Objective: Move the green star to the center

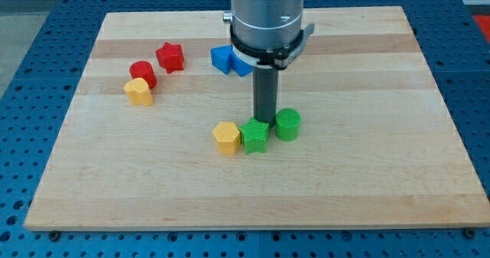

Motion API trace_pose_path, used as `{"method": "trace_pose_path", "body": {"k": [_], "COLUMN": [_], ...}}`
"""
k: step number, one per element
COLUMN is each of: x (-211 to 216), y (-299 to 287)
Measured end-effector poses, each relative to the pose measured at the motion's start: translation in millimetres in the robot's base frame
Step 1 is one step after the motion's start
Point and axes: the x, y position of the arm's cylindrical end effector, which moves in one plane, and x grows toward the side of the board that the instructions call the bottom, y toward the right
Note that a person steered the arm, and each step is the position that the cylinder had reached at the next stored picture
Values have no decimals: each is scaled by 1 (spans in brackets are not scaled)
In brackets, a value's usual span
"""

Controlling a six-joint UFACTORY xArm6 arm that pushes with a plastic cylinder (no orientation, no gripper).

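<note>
The small green star-shaped block [255, 135] already sits near the middle of the pale wooden tabletop [367, 174], so little remains. The rod's tip [265, 121] is low behind the star; it is a bare end effector with nothing to open or close.

place: lab | cue: blue perforated bench [46, 28] | wooden board [367, 174]

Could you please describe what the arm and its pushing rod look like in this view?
The arm's end is a broad, smooth, silver-grey metal cylinder with a dark band around its lower edge and a pale flange with small bolts beneath. From it projects a straight, plain dark grey rod, much narrower than the cylinder; my tip shows no markings. No cables or labels are visible.
</note>
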Motion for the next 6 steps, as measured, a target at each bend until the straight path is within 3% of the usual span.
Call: {"method": "trace_pose_path", "body": {"k": [3, 4, 6], "x": [67, 95, 85], "y": [75, 63, -17]}}
